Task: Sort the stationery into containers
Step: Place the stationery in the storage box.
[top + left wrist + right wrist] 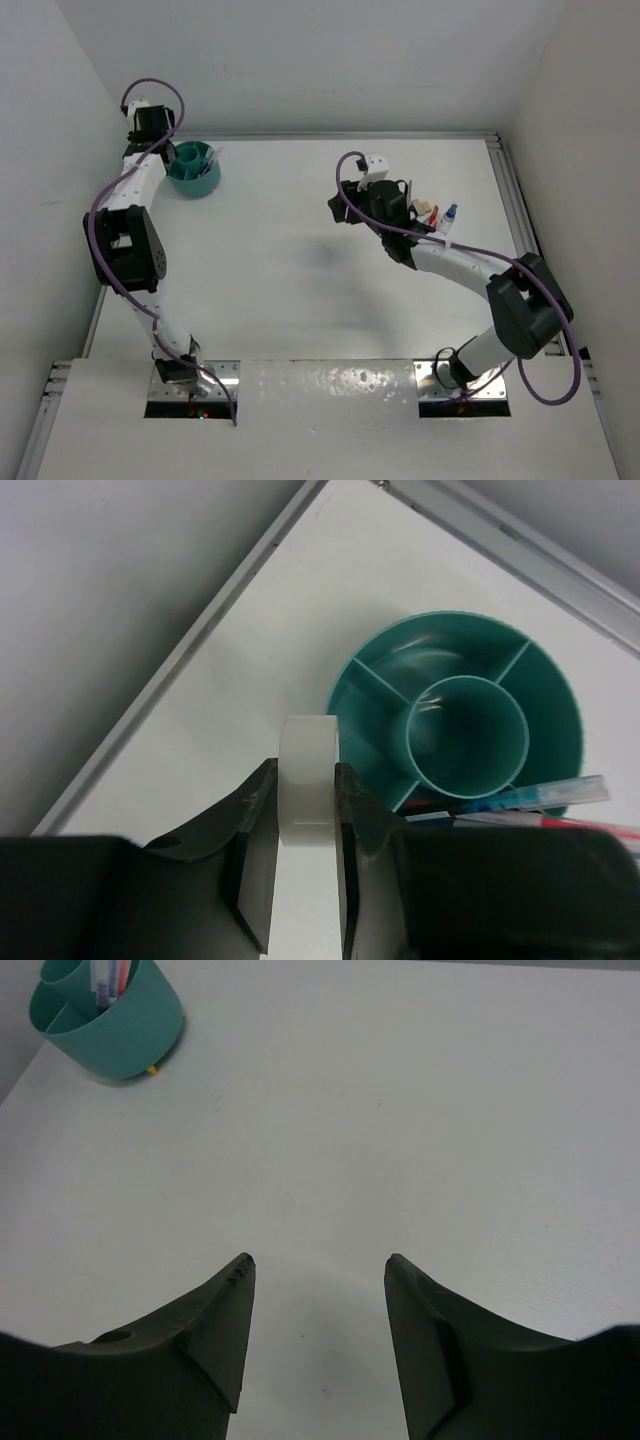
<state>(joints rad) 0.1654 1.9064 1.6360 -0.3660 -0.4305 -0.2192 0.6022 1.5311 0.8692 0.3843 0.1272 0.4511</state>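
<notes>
My left gripper (pixel 308 782) is shut on the clear tape ring (pixel 308 770) and holds it upright just left of the round teal organiser (pixel 352 692). A blue pen (pixel 530 795) and a red pen (pixel 570 824) lie in one of its outer compartments. In the top view the left gripper (pixel 167 152) is at the organiser (pixel 186 181), far left. My right gripper (pixel 318 1260) is open and empty over bare table, at mid-table in the top view (pixel 338 206). The organiser (pixel 120 1030) shows far off in the right wrist view. No scissors can be made out.
A beige block (pixel 426 210) and a small blue-capped bottle (pixel 450 213) lie behind the right wrist, at the right. A metal rail (pixel 510 200) runs along the table's right edge, and white walls close in the left and the back.
</notes>
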